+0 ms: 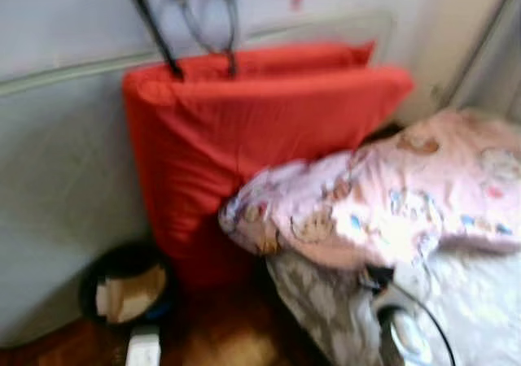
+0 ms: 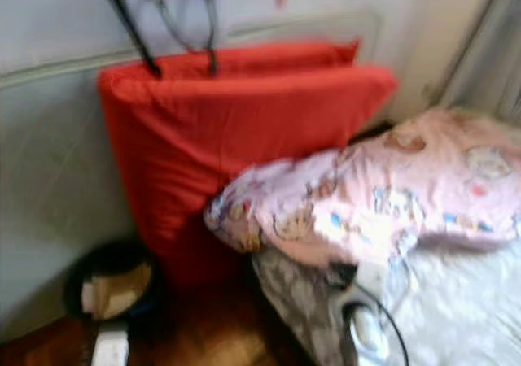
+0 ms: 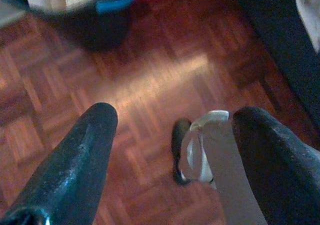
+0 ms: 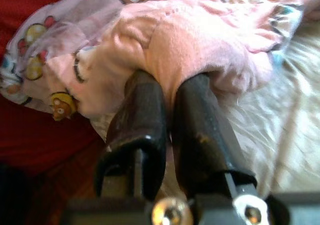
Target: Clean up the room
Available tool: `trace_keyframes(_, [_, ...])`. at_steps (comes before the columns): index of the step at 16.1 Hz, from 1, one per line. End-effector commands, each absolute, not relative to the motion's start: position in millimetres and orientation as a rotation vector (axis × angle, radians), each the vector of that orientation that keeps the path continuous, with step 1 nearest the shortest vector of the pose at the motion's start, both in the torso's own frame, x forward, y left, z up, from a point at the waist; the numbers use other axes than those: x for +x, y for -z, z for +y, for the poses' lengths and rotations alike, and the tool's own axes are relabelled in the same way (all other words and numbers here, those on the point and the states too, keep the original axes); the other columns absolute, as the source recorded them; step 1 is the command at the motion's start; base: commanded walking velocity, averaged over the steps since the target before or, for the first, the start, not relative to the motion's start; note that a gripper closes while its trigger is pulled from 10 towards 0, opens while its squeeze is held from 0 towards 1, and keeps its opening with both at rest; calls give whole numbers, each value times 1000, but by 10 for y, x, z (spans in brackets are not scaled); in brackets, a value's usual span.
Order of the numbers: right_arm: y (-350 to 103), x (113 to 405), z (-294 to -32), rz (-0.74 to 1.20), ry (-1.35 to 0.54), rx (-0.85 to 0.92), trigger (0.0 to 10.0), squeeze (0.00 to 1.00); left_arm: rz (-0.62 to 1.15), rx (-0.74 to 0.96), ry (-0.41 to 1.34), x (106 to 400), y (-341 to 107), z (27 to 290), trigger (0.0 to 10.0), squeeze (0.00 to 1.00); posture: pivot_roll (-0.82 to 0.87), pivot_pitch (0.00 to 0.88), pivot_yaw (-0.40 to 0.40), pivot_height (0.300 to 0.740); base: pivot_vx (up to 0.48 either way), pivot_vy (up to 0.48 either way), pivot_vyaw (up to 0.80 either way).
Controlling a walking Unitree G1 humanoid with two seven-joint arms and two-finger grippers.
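A pink blanket (image 1: 391, 203) printed with cartoon animals lies bunched on the edge of a bed. My right gripper (image 4: 170, 82) is shut on a fold of this pink blanket (image 4: 200, 40); in the left eye view its arm (image 1: 399, 329) rises from the lower right to the blanket's underside. Over the parquet floor (image 3: 150, 85) hangs my left gripper (image 3: 175, 116), open, with nothing between its fingers (image 3: 90, 135).
A big red cushion (image 1: 244, 130) leans on the grey wall (image 1: 57, 179) behind the blanket. A black bin (image 1: 126, 289) holding paper stands on the floor at the lower left. The bed carries a grey-white fleece cover (image 1: 472, 301). A pale curtain (image 1: 488, 65) hangs at the far right.
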State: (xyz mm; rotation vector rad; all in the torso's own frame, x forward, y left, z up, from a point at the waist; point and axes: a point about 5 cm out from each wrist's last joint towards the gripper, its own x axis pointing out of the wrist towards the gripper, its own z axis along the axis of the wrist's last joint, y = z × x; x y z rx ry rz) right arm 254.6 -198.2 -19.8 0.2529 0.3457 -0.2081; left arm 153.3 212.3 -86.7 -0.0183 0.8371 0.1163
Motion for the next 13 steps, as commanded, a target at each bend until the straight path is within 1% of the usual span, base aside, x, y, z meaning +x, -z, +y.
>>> trace_keyframes(1, [164, 2573, -1969, 321, 212, 260, 10000, 0, 804, 5, -119, 1648, 805, 2186, 10000, 0, 43, 0, -39, 740, -281, 0, 0])
trace_keyframes(6, [105, 2613, -1970, 280, 210, 256, 10000, 0, 808, 8, -119, 1647, 810, 2169, 10000, 0, 41, 0, -41, 740, -277, 0, 0])
trace_keyframes(13, [-39, 2699, -1992, 192, 201, 224, 10000, 0, 825, 36, -128, 1627, 819, 2196, 10000, 0, 37, 0, -43, 740, 0, 0, 0])
